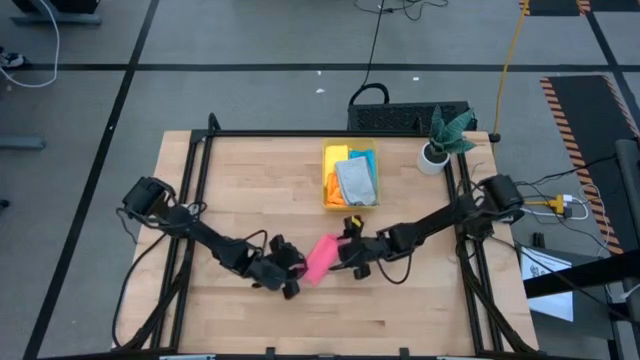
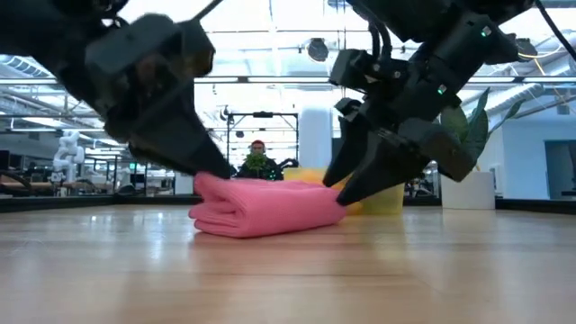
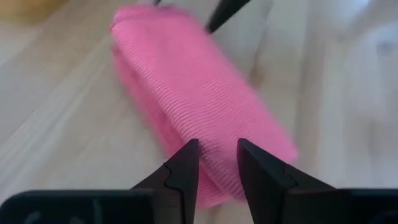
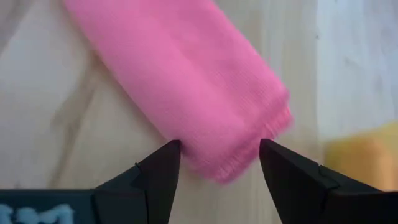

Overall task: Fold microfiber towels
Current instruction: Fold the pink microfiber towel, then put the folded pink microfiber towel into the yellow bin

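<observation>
Pink towel [image 2: 261, 205] lies folded into a thick, narrow bundle near the middle of the desk [image 1: 250, 180], a little toward its front edge, set at a slant. Its rounded fold and soft layered edges show in the low view; the wrist views show a fine ribbed weave.

Left gripper [image 1: 291, 272] sits at the towel's front-left end, its jaws a narrow gap apart over the cloth [image 3: 199, 93]. Right gripper [image 1: 348, 250] sits at the opposite end, jaws spread wide on either side of the towel's corner [image 4: 186, 81]; they do not pinch it.

Behind the towel, toward the back edge, stands a yellow bin [image 1: 330, 190] holding the grey towel [image 1: 355, 182] on top, with blue [image 1: 364, 157], yellow [image 1: 336, 153] and orange [image 1: 333, 194] cloth showing around it. A plant [image 1: 445, 135] in a white pot stands at the back-right corner.

Light wood planks make up the desk. Beyond it lies grey floor with dark lines and cables; the low view shows a bright hall with a person [image 2: 258, 148] far behind.
</observation>
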Controlling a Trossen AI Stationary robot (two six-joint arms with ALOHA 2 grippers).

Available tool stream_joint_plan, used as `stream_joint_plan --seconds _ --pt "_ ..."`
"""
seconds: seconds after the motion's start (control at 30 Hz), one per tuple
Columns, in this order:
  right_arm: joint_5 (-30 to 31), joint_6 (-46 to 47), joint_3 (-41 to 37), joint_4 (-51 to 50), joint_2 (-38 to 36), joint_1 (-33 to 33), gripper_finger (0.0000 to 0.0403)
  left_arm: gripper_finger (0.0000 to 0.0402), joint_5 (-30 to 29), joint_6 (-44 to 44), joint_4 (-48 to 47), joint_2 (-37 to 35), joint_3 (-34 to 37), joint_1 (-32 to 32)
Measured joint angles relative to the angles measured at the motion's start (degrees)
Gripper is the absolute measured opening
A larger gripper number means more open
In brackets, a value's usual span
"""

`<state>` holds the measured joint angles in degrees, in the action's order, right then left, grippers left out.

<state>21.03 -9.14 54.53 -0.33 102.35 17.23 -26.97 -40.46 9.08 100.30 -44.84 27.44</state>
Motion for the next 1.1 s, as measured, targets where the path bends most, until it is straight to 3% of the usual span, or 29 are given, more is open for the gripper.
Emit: stream_joint_plan --seconds 0.23,0.43,0.57,0.83,1.1 --pt "2.28 9.56 -2.54 -1.64 -3.91 0.50 0.0212 0.0113 -3.92 1.90 0.40 -2.52 -0.02 1.33" --pt "-6.10 22.17 -2.97 1.70 -4.54 2.81 0.0199 0.0113 -6.06 -2.58 -8.68 -2.59 -0.02 0.39" --pt "-9.26 22.92 -2.96 5.96 -1.43 3.53 0.0160 0.0113 -5.92 -6.52 -11.37 -0.77 0.04 -0.37" --pt "-5.82 21.48 -2.96 9.15 1.04 -0.83 0.0062 0.0113 -1.16 -4.01 -0.31 5.17 0.02 -1.17" --pt "-4.36 18.82 -3.00 0.27 -1.91 -5.23 0.0021 0.0113 1.06 -1.21 6.82 6.15 -0.07 -1.11"
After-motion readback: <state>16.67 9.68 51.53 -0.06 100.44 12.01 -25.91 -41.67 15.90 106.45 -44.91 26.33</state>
